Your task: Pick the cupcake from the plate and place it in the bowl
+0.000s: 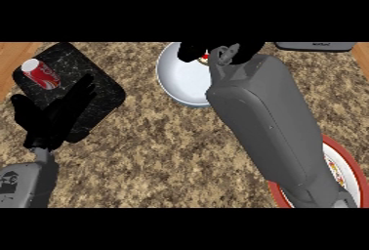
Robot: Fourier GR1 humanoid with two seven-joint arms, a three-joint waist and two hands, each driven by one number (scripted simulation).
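The right arm reaches far across the counter (166, 156), from the low right corner up to the top. It stretches that way so the right hand (193, 51) can hang over the white bowl (180, 75) - the spot where the cupcake (206, 57) has to go. The hand is above the far side of the bowl, not the middle.

The right hand's fingers are curled in, and a small bit of red and white peeks out between them. I think that is the cupcake, tucked inside the hand. Most of it is hidden, so I cannot say which way up it sits, or if it touches the bowl.

The plate (353, 166) with the red rim sits low on the right, partly under the arm. I see no cupcake on the part that shows, so the pick-up looks done. What is left is to let go - and the fingers need to open over the bowl, not past its edge.

The left hand (51, 122) rests at the left side with its fingers straight and holds nothing. It lies over a black mat (101, 93), near a red can (41, 73).
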